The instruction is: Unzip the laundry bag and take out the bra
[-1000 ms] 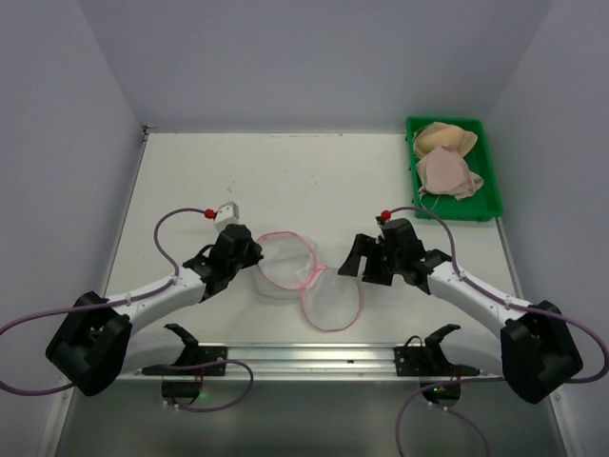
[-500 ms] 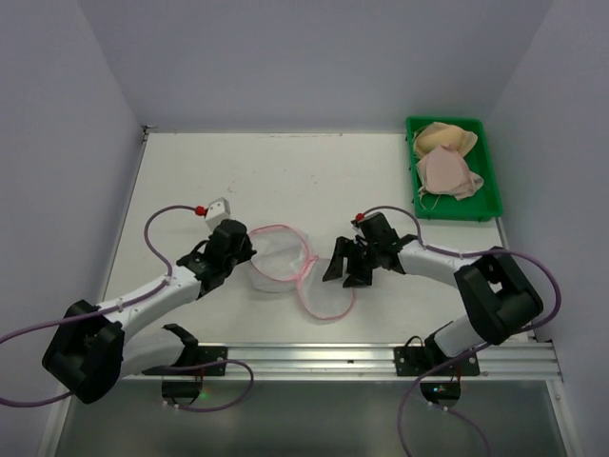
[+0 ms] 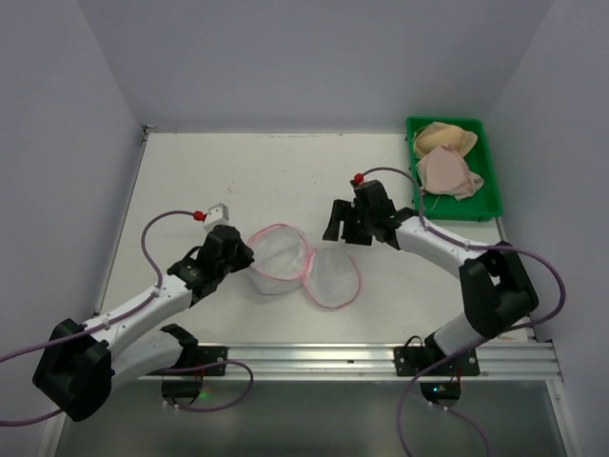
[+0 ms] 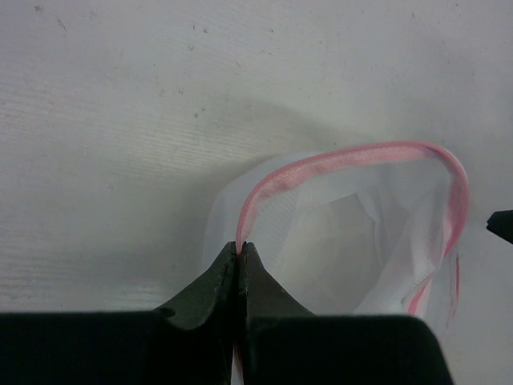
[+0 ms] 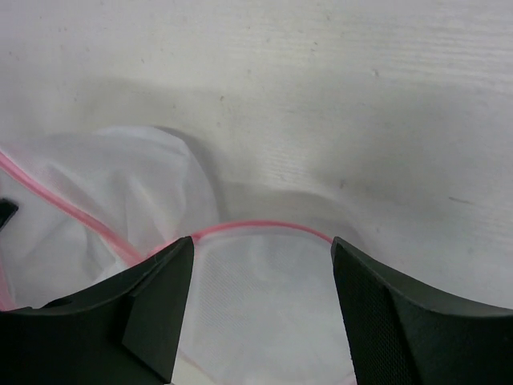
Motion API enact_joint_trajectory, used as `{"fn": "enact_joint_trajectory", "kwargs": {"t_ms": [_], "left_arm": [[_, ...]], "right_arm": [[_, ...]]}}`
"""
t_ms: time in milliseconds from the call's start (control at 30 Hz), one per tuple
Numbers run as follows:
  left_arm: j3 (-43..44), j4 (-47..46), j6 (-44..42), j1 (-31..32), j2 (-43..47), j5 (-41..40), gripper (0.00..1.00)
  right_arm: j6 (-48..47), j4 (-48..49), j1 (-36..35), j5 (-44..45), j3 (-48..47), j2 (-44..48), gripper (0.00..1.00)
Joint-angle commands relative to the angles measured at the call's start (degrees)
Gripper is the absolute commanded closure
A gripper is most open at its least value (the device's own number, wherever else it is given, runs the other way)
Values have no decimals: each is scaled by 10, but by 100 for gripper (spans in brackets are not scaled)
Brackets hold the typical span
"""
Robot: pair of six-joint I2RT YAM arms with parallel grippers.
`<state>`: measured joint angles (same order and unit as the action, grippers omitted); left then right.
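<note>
Mesh bag front and centre on the white table (image 3: 238,171): a small round laundry bag (image 3: 281,259) of translucent white mesh, unzipped and gaping, its pink zip edge (image 4: 353,156) looping round the open mouth; the round lid flap (image 3: 333,279) lies flat on the table just beside the body, on the right and a little nearer the arms, joined to it by the pink edge. Over on the left, the left gripper (image 3: 242,257) is down low at the bag's left rim; in the wrist view its two black fingers are pressed together with the left gripper (image 4: 240,250) pinching the pink edge right at the tips; the mesh stands up from that pinch and the inside of the bag looks hollow. On the other side the right gripper (image 3: 343,231) hangs over the far edge of the flap, jaws spread wide with nothing between them; from its own camera the right gripper (image 5: 260,255) frames the pink curve of the flap, the laundry bag (image 5: 120,176) bunched to the left; whether the fingertips touch the mesh I cannot tell. And the bra (image 3: 445,157): well apart from the bag, heaped in the green plastic tray (image 3: 411,143) at the far right corner; beige-tan padded cups at the far end, dusty pink ones nearer.
</note>
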<state>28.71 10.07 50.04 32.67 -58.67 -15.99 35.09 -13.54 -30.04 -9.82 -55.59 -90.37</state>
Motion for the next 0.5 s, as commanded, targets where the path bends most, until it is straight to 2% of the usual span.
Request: {"fn": "enact_joint_trajectory", "kwargs": {"t_ms": [0, 200, 433, 467], "left_arm": [[18, -4, -6, -2, -13, 16, 94], [33, -12, -12, -3, -46, 22, 94], [34, -8, -8, -3, -43, 16, 94], [35, -6, -7, -2, -42, 15, 94]], "right_arm": [[-10, -41, 3, 78, 35, 77, 28], [14, -54, 17, 41, 144, 104, 30], [12, -47, 17, -8, 164, 83, 37], [9, -41, 17, -14, 163, 76, 41]]}}
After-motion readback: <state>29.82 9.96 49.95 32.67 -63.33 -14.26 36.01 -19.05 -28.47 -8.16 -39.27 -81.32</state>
